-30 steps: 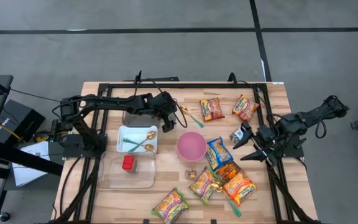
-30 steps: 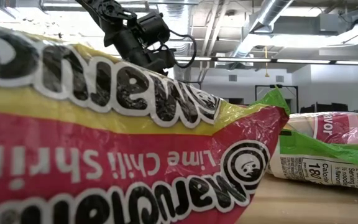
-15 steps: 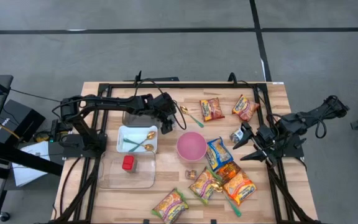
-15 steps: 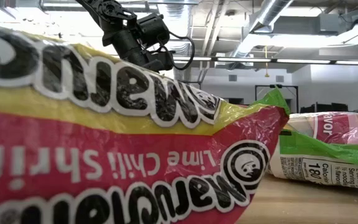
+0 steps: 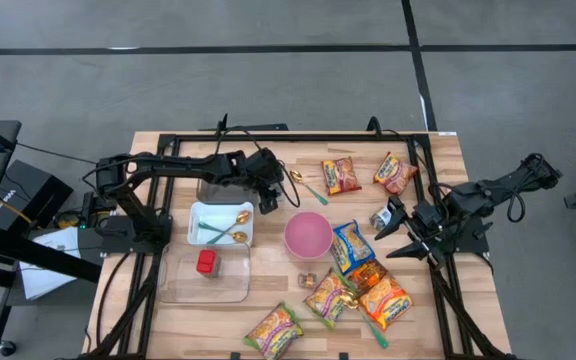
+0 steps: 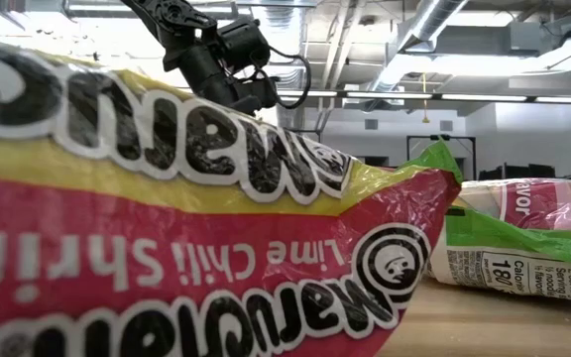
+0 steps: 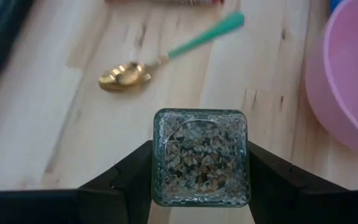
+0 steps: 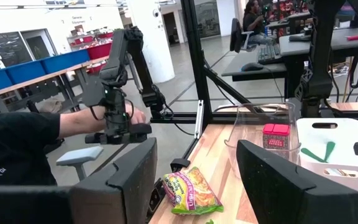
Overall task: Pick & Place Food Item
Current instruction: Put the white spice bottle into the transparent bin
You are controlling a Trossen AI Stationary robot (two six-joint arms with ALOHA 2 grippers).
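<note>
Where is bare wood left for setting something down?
Bare: the strip between the clear container and the noodle packet, and the corner beyond the white tray. Crowded: packets clustered beside the pink bowl.

A lab: exposed ceiling ducts, blue bins, desks.

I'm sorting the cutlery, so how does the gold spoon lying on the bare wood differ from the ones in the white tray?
The green-handled gold spoon on the wooden table lies alone beside the pink round bowl, near the left hand. The two gold spoons in the white rectangular tray lie close together inside its walls. All have gold bowls and green handles.
</note>
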